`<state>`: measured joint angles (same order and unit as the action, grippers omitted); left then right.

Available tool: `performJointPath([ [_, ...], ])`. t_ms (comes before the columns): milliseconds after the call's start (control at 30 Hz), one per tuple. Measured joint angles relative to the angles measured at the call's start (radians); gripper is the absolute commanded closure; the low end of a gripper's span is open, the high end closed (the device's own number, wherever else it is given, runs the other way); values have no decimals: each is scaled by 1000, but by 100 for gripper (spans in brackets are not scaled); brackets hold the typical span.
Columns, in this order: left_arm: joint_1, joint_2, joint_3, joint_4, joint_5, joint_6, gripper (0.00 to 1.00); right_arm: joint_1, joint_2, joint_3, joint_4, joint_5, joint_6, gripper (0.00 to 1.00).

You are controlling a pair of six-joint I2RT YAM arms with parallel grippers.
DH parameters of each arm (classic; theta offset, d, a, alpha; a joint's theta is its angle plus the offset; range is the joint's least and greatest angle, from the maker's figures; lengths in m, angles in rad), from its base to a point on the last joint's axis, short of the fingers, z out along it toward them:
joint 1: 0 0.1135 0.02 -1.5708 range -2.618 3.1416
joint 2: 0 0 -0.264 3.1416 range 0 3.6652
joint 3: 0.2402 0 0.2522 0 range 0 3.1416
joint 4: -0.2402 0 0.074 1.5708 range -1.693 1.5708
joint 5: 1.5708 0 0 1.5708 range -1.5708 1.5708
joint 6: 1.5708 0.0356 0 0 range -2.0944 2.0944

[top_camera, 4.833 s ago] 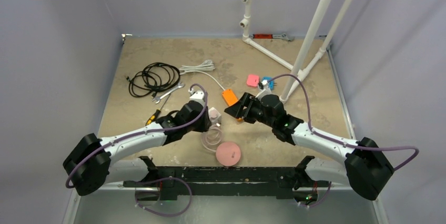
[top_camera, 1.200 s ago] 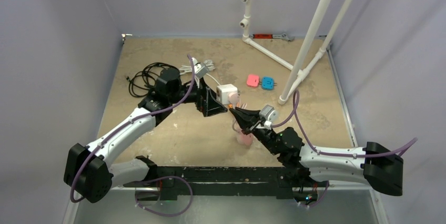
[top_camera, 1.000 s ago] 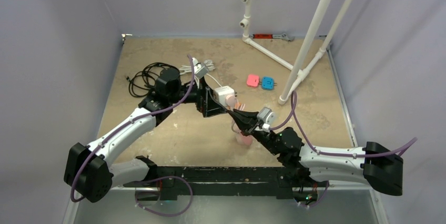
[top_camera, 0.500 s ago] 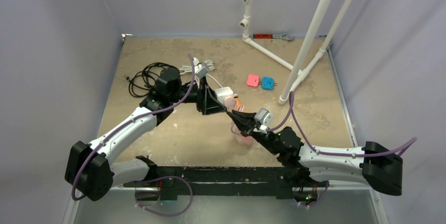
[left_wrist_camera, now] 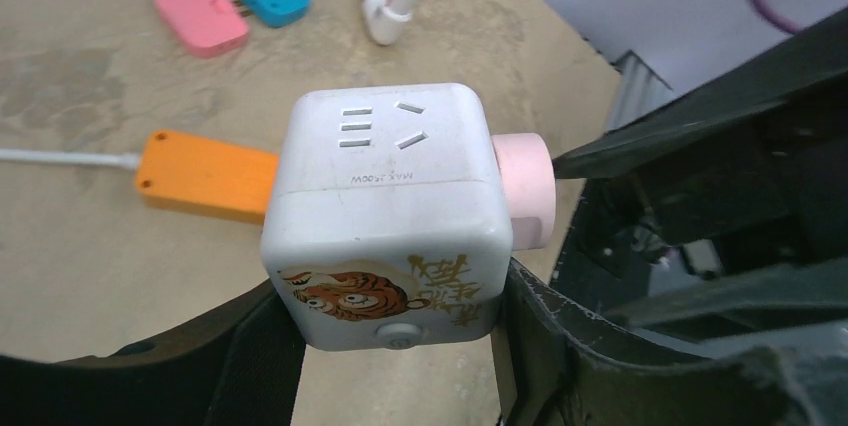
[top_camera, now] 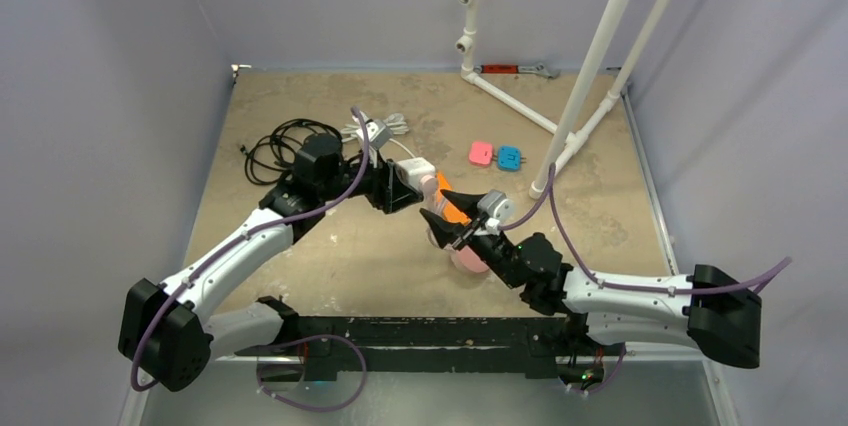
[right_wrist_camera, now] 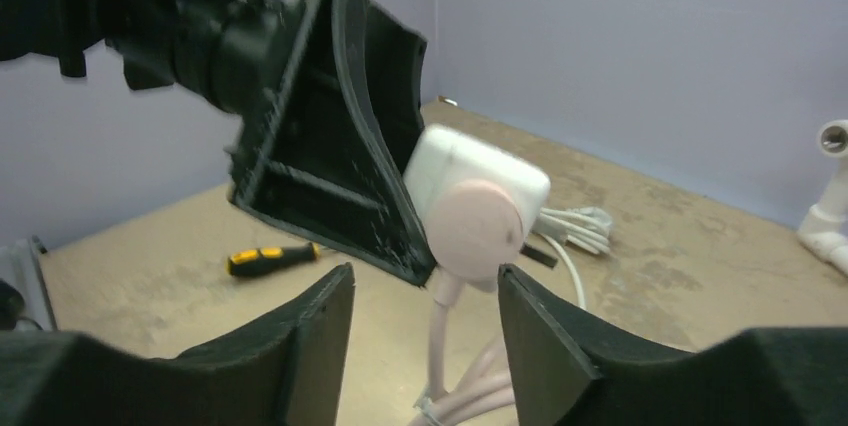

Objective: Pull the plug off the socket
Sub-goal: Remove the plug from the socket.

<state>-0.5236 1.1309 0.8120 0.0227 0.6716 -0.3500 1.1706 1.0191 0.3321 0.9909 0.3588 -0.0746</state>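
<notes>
Plug [left_wrist_camera: 522, 189]: pink, round, hard, probably light; sits in white cube [left_wrist_camera: 385, 208], held above the table [top_camera: 330, 256].
Left gripper [left_wrist_camera: 395, 341]: fingers pinch the cube.
Right gripper [right_wrist_camera: 425, 286]: fingers spread, just beside plug.
Hold: plug's rigid body, not its soft cable [right_wrist_camera: 438, 321].

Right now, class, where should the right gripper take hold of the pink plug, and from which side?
Pinch the pink plug by its round body where it sticks out of the cube, coming end-on at its free face. Its cord drops below, so close the right gripper from either side.
</notes>
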Motion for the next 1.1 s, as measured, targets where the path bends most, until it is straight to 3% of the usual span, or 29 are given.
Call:
performJointPath([
  [100, 3, 0, -1, -53, -105, 32, 100, 0, 0, 68, -80, 44, 46, 27],
  [267, 5, -5, -6, -122, -257, 58, 100, -29, 1, 146, -193, 72, 108, 24],
  [367, 5, -5, -7, -152, -324, 59, 100, -103, 5, 176, -278, 23, 164, 23],
  [500, 5, -5, -7, -182, -378, 58, 100, -217, 8, 221, -379, -58, 230, 11],
  [833, 5, 2, -7, -203, -388, 59, 100, -267, 42, 231, -420, -206, 274, 13],
  [1100, 5, 27, -7, -204, -334, 59, 100, -269, 60, 216, -418, -247, 270, 26],
])
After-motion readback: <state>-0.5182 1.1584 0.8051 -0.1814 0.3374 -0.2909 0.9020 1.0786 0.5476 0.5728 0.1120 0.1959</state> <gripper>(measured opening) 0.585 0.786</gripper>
